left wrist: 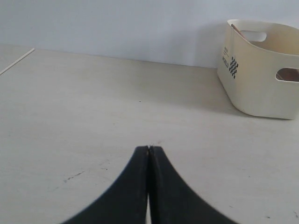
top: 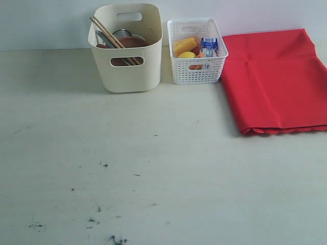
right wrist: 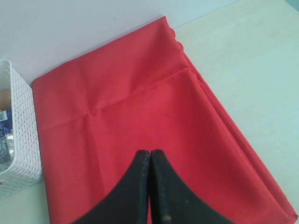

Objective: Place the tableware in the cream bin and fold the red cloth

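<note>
The cream bin (top: 126, 51) stands at the back left of the table and holds the tableware: wooden chopsticks (top: 108, 32) lean out of it, with a steel cup (top: 121, 33) and a brown plate (top: 134, 42) inside. The bin (left wrist: 259, 70) also shows in the left wrist view, far from my left gripper (left wrist: 148, 148), which is shut and empty above bare table. The red cloth (top: 276, 79) lies folded flat at the back right. My right gripper (right wrist: 150, 152) hovers over the red cloth (right wrist: 140, 107), shut with nothing in it. Neither arm shows in the exterior view.
A white lattice basket (top: 196, 64) with food pieces and a blue-white milk carton (top: 208, 45) stands between the bin and the cloth. The basket (right wrist: 18, 140) sits beside the cloth's edge in the right wrist view. A wall runs behind everything.
</note>
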